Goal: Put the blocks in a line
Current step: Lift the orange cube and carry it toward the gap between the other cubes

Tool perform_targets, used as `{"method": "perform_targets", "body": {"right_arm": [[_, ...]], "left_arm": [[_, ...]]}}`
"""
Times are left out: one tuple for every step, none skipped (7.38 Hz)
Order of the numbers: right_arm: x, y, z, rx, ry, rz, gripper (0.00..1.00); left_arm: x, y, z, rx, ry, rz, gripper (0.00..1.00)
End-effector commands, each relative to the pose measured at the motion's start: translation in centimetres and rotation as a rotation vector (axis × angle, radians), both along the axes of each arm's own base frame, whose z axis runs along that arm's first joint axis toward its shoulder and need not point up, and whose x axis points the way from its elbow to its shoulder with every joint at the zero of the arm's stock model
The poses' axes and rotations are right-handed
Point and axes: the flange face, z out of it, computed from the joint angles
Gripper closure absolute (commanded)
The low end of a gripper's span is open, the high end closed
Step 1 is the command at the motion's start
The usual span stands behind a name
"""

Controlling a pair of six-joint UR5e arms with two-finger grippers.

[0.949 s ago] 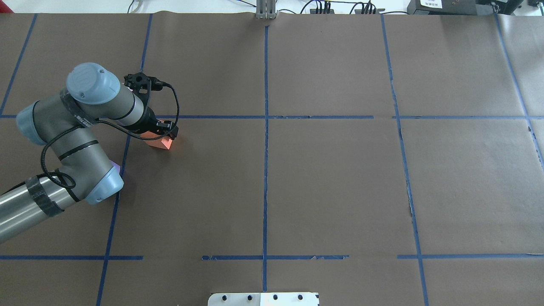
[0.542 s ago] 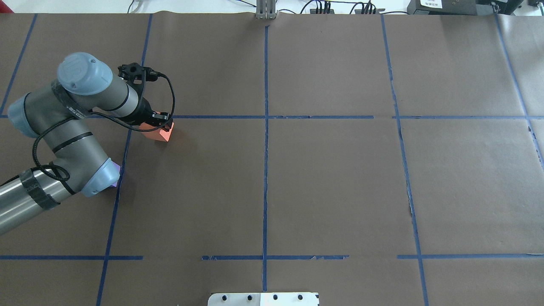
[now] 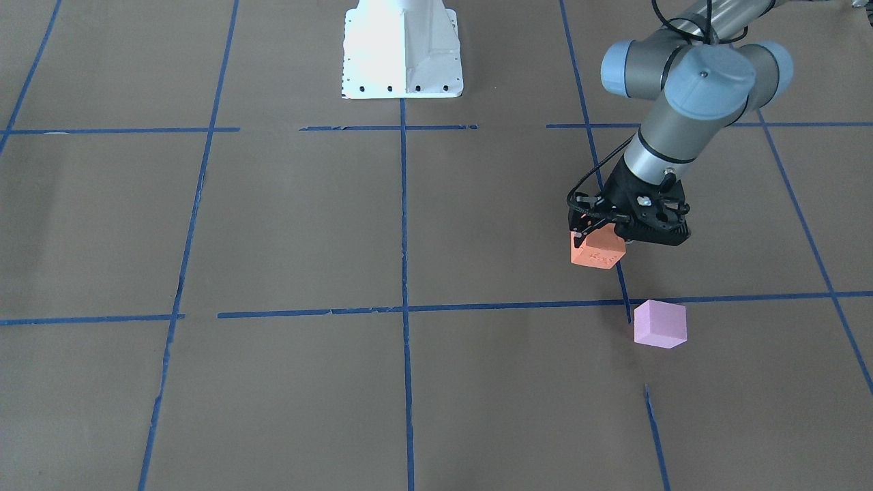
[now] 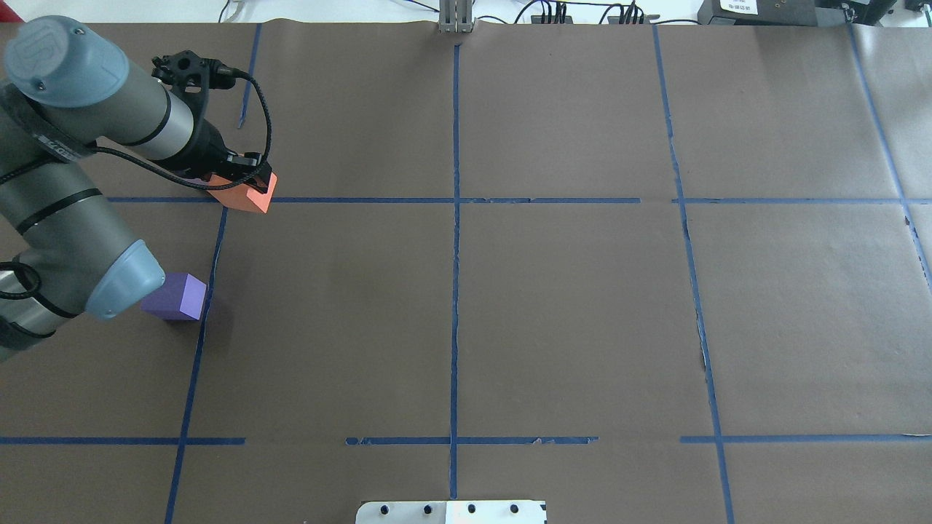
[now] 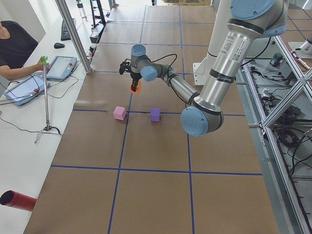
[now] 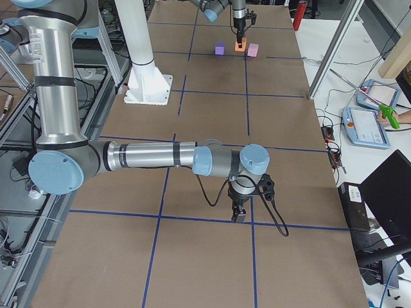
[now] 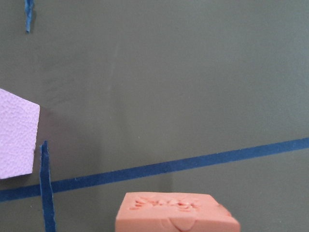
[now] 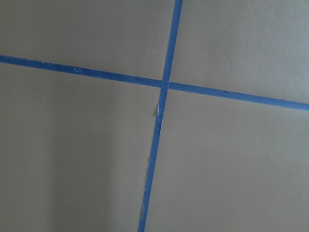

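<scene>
My left gripper [image 4: 244, 185] is shut on the orange block [image 4: 246, 196] and holds it well above the table, over a blue tape line. The front view shows the gripper [image 3: 600, 239] around the orange block [image 3: 598, 252], with the pale pink block [image 3: 659, 324] on the table a little nearer the camera. The left wrist view shows the orange block [image 7: 176, 212] at the bottom and the pink block [image 7: 17, 133] at the left. The purple block [image 4: 178, 297] sits on the table by my left elbow. My right gripper [image 6: 239, 215] hangs over a tape crossing; I cannot tell if it is open.
The table is brown paper with a grid of blue tape lines [image 4: 455, 200]. The white robot base [image 3: 402, 48] stands at the near middle edge. An operator with tablets [image 5: 29, 87] sits past the far edge.
My left arm has moved up, carrying the orange block. The purple block, mostly hidden under the elbow before, now shows.
</scene>
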Motion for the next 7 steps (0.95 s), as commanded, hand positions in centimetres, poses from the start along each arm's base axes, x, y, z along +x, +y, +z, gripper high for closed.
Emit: {"method": "perform_targets", "body": {"right_arm": [[0.0, 0.0, 0.0, -0.001, 0.000, 0.000, 0.00], [0.0, 0.0, 0.0, -0.001, 0.000, 0.000, 0.00], [0.0, 0.0, 0.0, -0.001, 0.000, 0.000, 0.00], [0.0, 0.0, -0.1, 0.001, 0.000, 0.000, 0.00], [0.0, 0.0, 0.0, -0.001, 0.000, 0.000, 0.00], [0.0, 0.0, 0.0, -0.001, 0.000, 0.000, 0.00], [0.0, 0.0, 0.0, -0.001, 0.000, 0.000, 0.00]], "left_arm": [[-5.2, -0.2, 0.2, 0.038, -0.053, 0.024, 1.00], [-8.9, 0.1, 4.4, -0.019, -0.016, 0.084, 1.00], [-11.3, 0.5, 7.7, -0.013, -0.005, 0.111, 1.00], [-11.8, 0.7, 9.8, -0.011, -0.006, 0.111, 1.00], [-11.3, -0.1, 12.0, -0.056, -0.016, 0.101, 1.00], [-10.6, -0.7, 13.4, -0.117, -0.022, 0.076, 1.00], [-9.9, -1.4, 14.6, -0.166, -0.012, 0.037, 1.00]]}}
